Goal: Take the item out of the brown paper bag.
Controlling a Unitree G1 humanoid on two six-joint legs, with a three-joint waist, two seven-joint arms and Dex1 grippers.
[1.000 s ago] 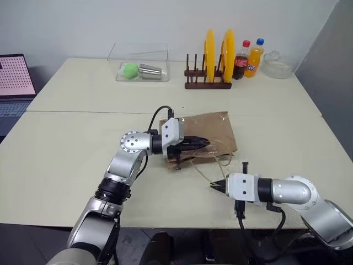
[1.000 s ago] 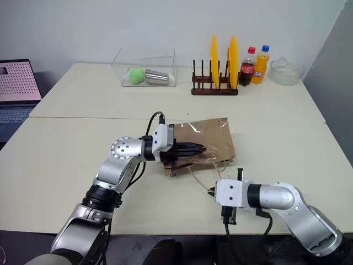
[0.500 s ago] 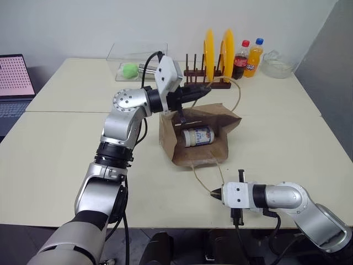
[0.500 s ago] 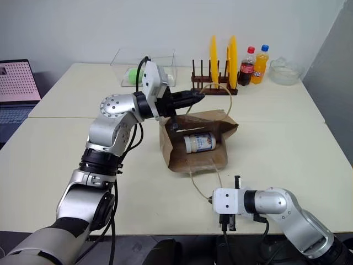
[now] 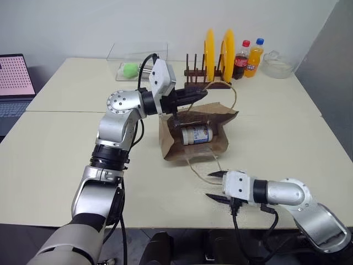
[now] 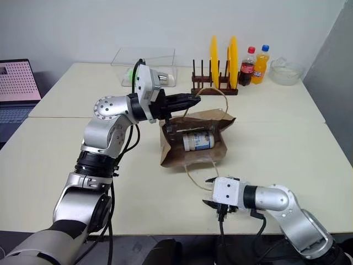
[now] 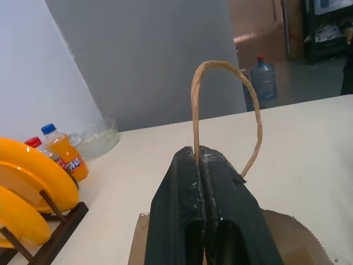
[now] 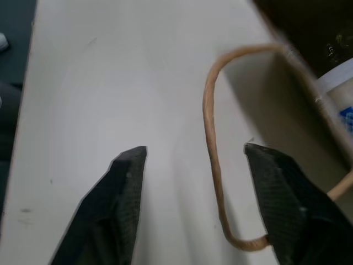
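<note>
The brown paper bag (image 5: 193, 153) lies on its side mid-table, its mouth held open toward me. Inside it lies the item (image 5: 196, 134), a small whitish bottle with a blue-and-orange label. My left gripper (image 5: 197, 95) is shut on the bag's upper loop handle (image 7: 220, 65) and holds it up above the bag. The lower handle (image 5: 203, 168) trails on the table toward me. My right gripper (image 5: 212, 185) is open just above the near table edge. The lower handle (image 8: 211, 165) runs between its spread fingers (image 8: 128, 176), free of both.
At the back stand a wooden rack with yellow plates (image 5: 216, 55), a cola bottle (image 5: 240, 59), an orange soda bottle (image 5: 255, 57) and a glass bowl (image 5: 276, 64). A clear box (image 5: 138, 63) holds a green ball and a metal cup. A laptop (image 5: 14, 77) sits far left.
My left gripper has raised the upper handle, pulling the flat bag open so the bottle shows. My right gripper, shut on the lower handle before, has opened and let it go.
</note>
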